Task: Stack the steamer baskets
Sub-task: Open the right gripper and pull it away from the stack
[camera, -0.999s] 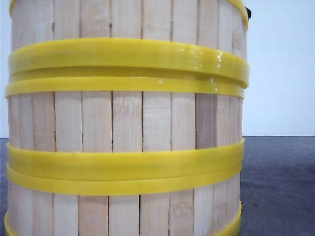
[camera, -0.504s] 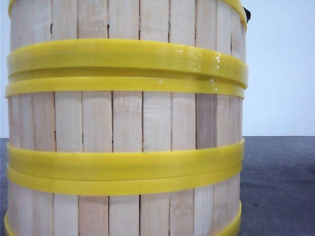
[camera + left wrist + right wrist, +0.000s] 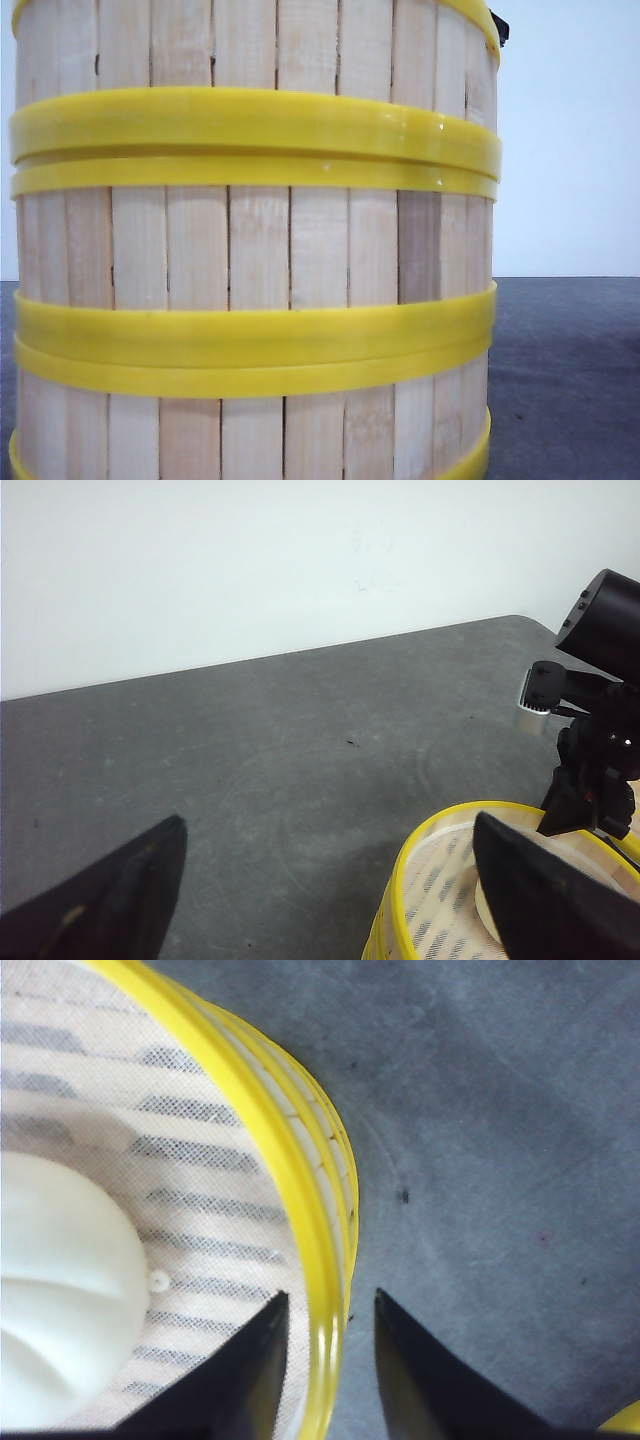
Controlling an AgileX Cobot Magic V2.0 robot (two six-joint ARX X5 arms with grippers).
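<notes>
A pale wall and a dark grey table (image 3: 565,370) are seen behind, in the front view, and almost all of that view is filled by the steamer baskets (image 3: 255,250), which are stacked three high, very close to the camera. The top basket (image 3: 250,45) is seen sitting on the middle basket (image 3: 255,245), their yellow rims touching or nearly so, and the bottom basket (image 3: 250,435) is cut off at the lower edge. A small black part (image 3: 499,25) is seen peeking out at the top right of the stack; what it is cannot be told. In the left wrist view the grey table is seen running to a white wall. The left gripper (image 3: 330,890) is seen spread wide with nothing in it, off to the side of the stack, and the top basket's rim lies just by one fingertip. The right arm (image 3: 598,720) is seen standing over the far side of that basket. In the right wrist view the right gripper (image 3: 330,1360) is seen straddling the yellow rim, one finger inside the basket and one outside. Whether the rim is pinched or only loosely held cannot be told for sure. A white bun (image 3: 60,1300) on a striped cloth liner (image 3: 190,1160) is seen inside, near the inner finger. The right arm is judged to be the nearer one for the next move. A bit of something yellow (image 3: 625,1420) is seen at the corner on the table.
</notes>
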